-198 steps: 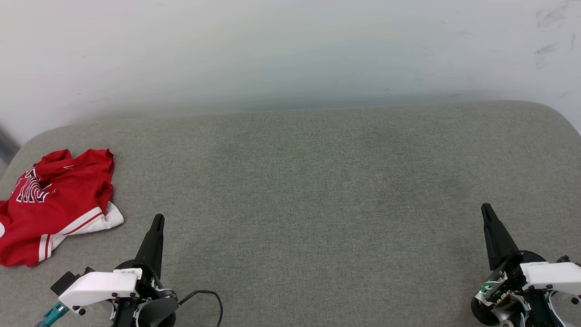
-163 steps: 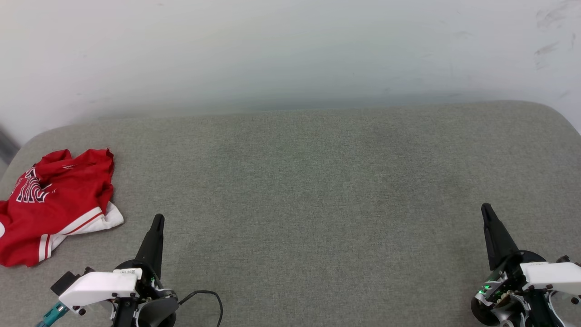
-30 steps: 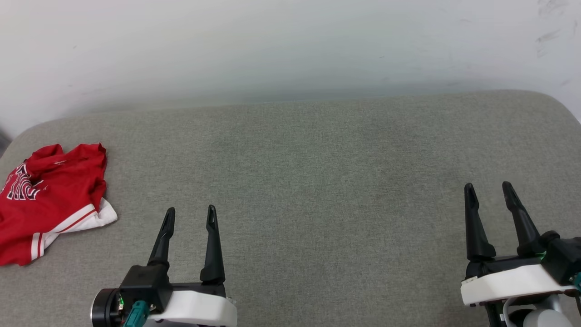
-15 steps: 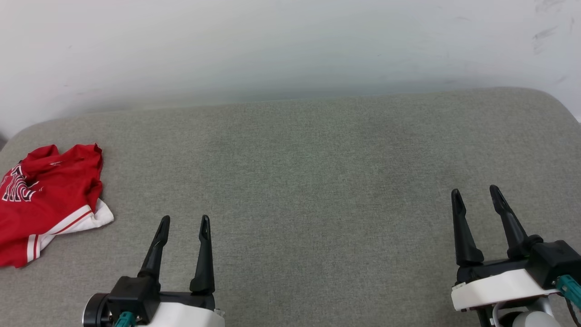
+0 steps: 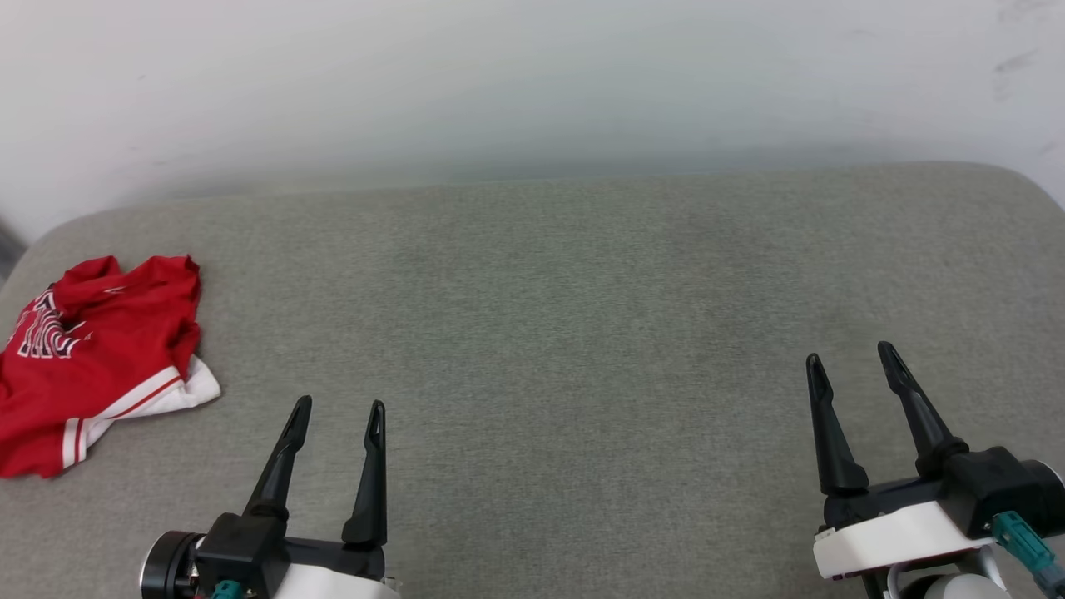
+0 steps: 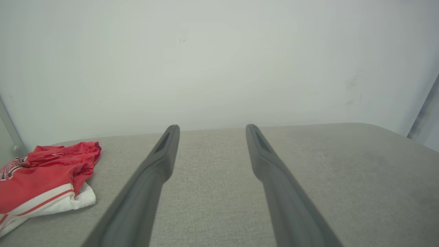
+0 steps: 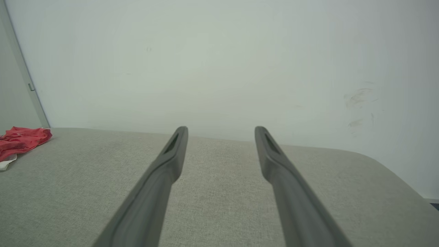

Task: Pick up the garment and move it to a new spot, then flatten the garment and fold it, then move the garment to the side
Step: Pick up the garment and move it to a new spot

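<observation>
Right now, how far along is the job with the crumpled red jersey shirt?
Done: nothing; the red jersey shirt with white trim lies crumpled at the left end of the grey fabric cushion. In hand: nothing; the left gripper and right gripper hover open, empty, apart from it. Left: pick up, move, flatten, fold, set aside.

Bare robotics lab: a grey fabric pad (image 5: pixel 582 333) under the left gripper (image 5: pixel 340 403), scuffed white wall (image 5: pixel 532 83) beyond it.

The garment (image 5: pixel 91 358) lies on the cushion (image 5: pixel 582 316), at the cushion's left end. The left gripper (image 5: pixel 340 403) is over the cushion's near-left part and the right gripper (image 5: pixel 849 353) over its near-right part. A wall (image 5: pixel 499 83) stands behind the cushion.
</observation>
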{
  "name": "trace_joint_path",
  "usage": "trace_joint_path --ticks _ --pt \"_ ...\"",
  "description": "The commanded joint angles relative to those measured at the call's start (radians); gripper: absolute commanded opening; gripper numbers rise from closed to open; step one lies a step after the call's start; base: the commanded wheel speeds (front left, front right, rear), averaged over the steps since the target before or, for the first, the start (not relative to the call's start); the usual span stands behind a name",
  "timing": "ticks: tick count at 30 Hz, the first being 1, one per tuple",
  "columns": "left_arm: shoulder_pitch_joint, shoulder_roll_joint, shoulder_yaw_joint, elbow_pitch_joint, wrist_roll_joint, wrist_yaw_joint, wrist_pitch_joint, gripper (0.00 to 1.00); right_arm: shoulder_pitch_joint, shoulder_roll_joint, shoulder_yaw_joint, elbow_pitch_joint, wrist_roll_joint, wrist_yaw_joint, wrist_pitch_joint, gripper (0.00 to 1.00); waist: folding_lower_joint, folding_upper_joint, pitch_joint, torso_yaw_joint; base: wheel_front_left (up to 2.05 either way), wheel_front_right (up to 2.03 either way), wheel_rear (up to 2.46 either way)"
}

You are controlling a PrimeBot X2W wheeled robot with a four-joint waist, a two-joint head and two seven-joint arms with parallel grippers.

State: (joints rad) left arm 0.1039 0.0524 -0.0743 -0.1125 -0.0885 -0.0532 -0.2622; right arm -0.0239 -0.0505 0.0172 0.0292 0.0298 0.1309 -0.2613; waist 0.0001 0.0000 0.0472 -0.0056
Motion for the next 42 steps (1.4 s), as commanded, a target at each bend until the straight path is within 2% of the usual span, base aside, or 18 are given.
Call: trace_joint_path --ticks 1,8,11,24,33,42 --pt "0.012 -0.001 0.007 0.001 0.000 -0.006 -0.004 1.00 0.012 0.000 0.002 -0.002 0.000 0.000 -0.005 1.00 -0.0001 0.0000 0.000 0.013 0.00 0.00 0.00" --pt "0.016 -0.002 0.034 0.006 -0.029 -0.004 -0.004 1.00 0.023 0.001 0.011 -0.001 0.016 0.000 -0.004 1.00 -0.0001 0.0000 -0.009 0.092 0.00 0.00 0.00" --pt "0.026 -0.002 0.052 0.015 -0.035 -0.017 -0.004 1.00 0.037 0.001 0.035 0.001 0.007 0.000 -0.004 1.00 -0.0001 0.0000 -0.025 0.179 0.00 0.00 0.00" --pt "0.066 -0.002 0.105 0.014 -0.009 -0.034 -0.004 1.00 0.058 0.001 0.089 0.003 0.014 0.000 -0.004 1.00 -0.0001 0.0000 -0.065 0.388 0.00 0.00 0.00" --pt "0.084 -0.002 0.122 0.019 -0.002 -0.043 -0.004 1.00 0.068 0.001 0.120 0.006 0.017 0.000 -0.004 1.00 -0.0001 0.0000 -0.081 0.464 0.00 0.00 0.00" --pt "0.088 -0.002 0.135 0.027 -0.016 -0.053 -0.004 1.00 0.056 0.001 0.136 0.012 0.022 0.000 -0.004 1.00 -0.0001 0.0000 -0.079 0.478 0.00 0.00 0.00"
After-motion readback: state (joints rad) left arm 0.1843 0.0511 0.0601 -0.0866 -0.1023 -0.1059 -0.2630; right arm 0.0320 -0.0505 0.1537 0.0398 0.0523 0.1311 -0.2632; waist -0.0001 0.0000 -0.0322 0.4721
